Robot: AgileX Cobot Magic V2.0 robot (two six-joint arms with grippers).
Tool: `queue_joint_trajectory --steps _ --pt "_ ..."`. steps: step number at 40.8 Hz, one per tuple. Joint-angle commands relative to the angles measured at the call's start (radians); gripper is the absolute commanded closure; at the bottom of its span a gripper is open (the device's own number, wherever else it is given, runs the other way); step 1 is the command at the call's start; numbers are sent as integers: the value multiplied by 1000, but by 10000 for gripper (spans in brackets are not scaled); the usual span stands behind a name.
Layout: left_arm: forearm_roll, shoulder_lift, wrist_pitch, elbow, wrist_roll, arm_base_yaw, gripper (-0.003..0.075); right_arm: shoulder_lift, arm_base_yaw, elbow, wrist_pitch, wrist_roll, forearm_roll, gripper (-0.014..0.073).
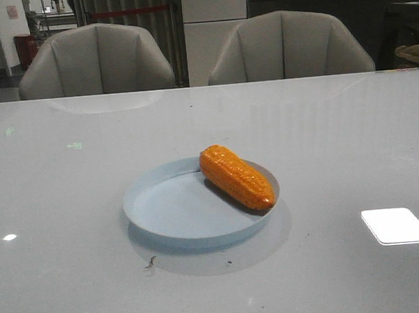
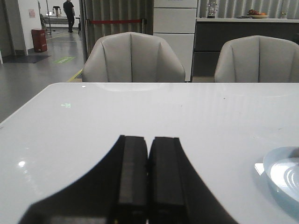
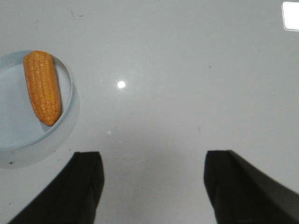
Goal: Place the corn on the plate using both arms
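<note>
- Left tool (image 2: pixel 148 186): one, seen only in its own wrist view; its two dark fingers (image 2: pixel 133 177) are clenched together with nothing between them, well above bare counter (image 2: pixel 140 112), well apart from the plate.
- Plate (image 1: pixel 170 210): one, pale blue, round and shallow, resting flat near the counter's middle in the front view.
- Corn (image 1: pixel 236 177): one orange cob, lying on its side in the plate's right half, diagonal, tapered end toward the near right rim and resting against it.
- Right tool (image 3: pixel 152 186): one, seen only in its wrist view; fingers spread wide, released, grasping nothing, over bare counter beside the plate and apart from it.
- Chairs (image 1: pixel 97 60): two grey ones behind the counter's far edge.
</note>
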Motion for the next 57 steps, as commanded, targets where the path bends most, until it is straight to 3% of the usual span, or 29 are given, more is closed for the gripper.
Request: queue_joint_trajectory --steps 1,27,31,42,49,57 --pt "0 3 -79 37 -12 1 627 -5 -5 -25 -72 -1 2 32" --pt "0 3 -79 37 -12 1 627 -37 -5 -21 -73 -1 -14 41" --pt "0 3 -79 37 -12 1 627 -92 -5 -21 -79 -1 -14 129" --pt "0 3 -79 37 -12 1 627 -267 -5 -11 -85 -1 -14 551" --pt "0 3 -79 37 -12 1 627 -403 -5 77 -155 -1 -18 526" --pt "0 3 -79 37 -12 1 627 -527 -5 285 -453 -1 -17 526"
